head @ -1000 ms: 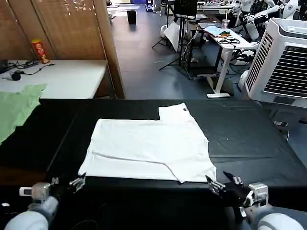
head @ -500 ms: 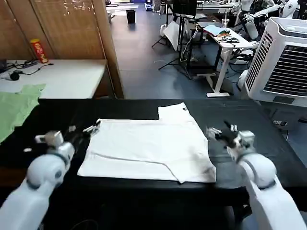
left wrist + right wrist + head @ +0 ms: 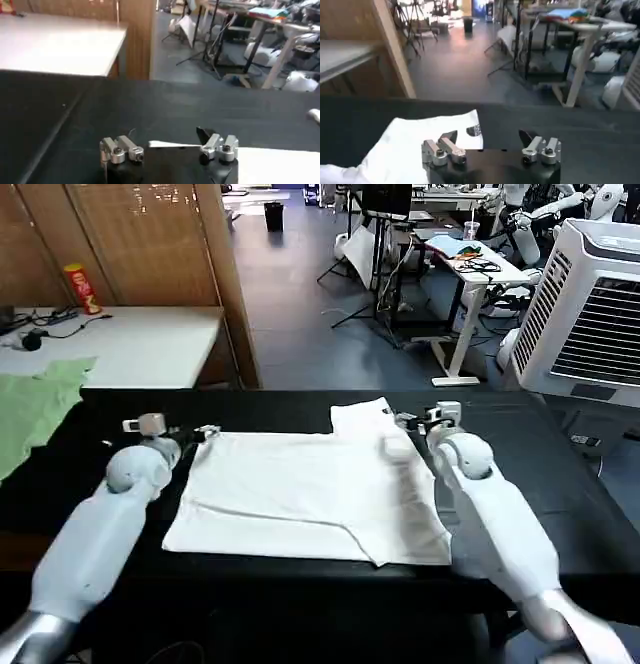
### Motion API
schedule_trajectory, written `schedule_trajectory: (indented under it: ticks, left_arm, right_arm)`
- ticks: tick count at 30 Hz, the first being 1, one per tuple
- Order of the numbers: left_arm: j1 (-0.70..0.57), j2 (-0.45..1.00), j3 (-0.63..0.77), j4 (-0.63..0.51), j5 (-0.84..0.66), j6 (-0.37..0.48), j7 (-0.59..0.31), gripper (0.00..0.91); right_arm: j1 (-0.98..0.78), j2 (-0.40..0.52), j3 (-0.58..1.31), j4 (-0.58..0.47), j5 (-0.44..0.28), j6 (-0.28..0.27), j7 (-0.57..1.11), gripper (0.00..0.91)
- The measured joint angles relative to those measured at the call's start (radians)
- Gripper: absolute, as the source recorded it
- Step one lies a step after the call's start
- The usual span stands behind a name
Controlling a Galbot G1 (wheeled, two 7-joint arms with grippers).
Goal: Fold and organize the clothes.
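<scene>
The white T-shirt (image 3: 310,494) lies spread on the black table (image 3: 520,474), plain side up, with a small flap (image 3: 362,419) sticking out at its far right. My left gripper (image 3: 205,432) hovers at the shirt's far left corner, open; that thin white corner (image 3: 165,145) sits between its fingers (image 3: 122,149). At the far right flap my right gripper (image 3: 408,422) is open too. The flap's edge with a dark label (image 3: 474,131) lies by one of its fingers (image 3: 445,147), and the rest of the shirt (image 3: 415,142) spreads beyond.
A pale green garment (image 3: 35,409) drapes over the table's left end. Behind it stands a white table (image 3: 140,344) with a red can (image 3: 82,289). A large white air cooler (image 3: 590,304) stands at the right, and desks and stands fill the room behind.
Both arms have swung from the table's near edge out along the shirt's sides to its far corners, left to the far left, right to the far right flap. The shirt has not moved.
</scene>
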Motion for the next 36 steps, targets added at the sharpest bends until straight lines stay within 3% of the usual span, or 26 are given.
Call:
schedule_trajectory:
  ticks: [4, 8, 9, 10, 11, 12, 13, 15, 21, 28, 36]
  left_arm:
    - [-0.003, -0.001, 0.003, 0.012, -0.001, 0.009, 0.009, 0.878]
    - [-0.007, -0.004, 0.009, 0.031, 0.010, -0.008, 0.036, 0.653]
    - [-0.010, -0.008, 0.010, 0.036, 0.013, -0.011, 0.037, 0.536]
    - [-0.013, -0.012, 0.010, 0.042, 0.015, -0.014, 0.038, 0.497]
    - [-0.015, -0.015, 0.010, 0.048, 0.018, -0.017, 0.040, 0.322]
    - [-0.015, -0.017, 0.011, 0.054, 0.021, -0.020, 0.044, 0.254]
    - [-0.017, -0.020, 0.013, 0.060, 0.025, -0.023, 0.046, 0.215]
    - [-0.018, -0.023, 0.016, 0.069, 0.031, -0.026, 0.048, 0.185]
    - [-0.022, -0.022, 0.023, 0.075, 0.034, -0.024, 0.051, 0.156]
    - [-0.021, -0.013, 0.025, 0.059, 0.027, -0.019, 0.062, 0.146]
    - [0.003, 0.020, 0.019, 0.017, 0.018, -0.034, 0.070, 0.137]
  right_arm:
    - [0.009, 0.011, -0.002, -0.033, -0.003, 0.001, -0.002, 0.878]
    - [0.012, 0.024, 0.007, -0.058, -0.022, -0.001, -0.014, 0.878]
    - [0.013, 0.028, 0.010, -0.062, -0.029, 0.000, -0.017, 0.839]
    - [0.013, 0.032, 0.013, -0.066, -0.033, 0.000, -0.019, 0.770]
    - [0.013, 0.036, 0.016, -0.069, -0.034, -0.002, -0.020, 0.663]
    - [0.013, 0.040, 0.017, -0.071, -0.035, -0.003, -0.021, 0.575]
    - [0.013, 0.043, 0.017, -0.073, -0.036, -0.003, -0.022, 0.371]
    - [0.014, 0.046, 0.017, -0.077, -0.041, -0.004, -0.027, 0.068]
    - [0.014, 0.049, 0.019, -0.076, -0.052, 0.002, -0.038, 0.000]
    - [-0.015, 0.036, 0.038, -0.045, -0.082, 0.067, -0.071, 0.000]
    - [-0.072, -0.020, 0.033, 0.092, -0.043, 0.139, -0.078, 0.000]
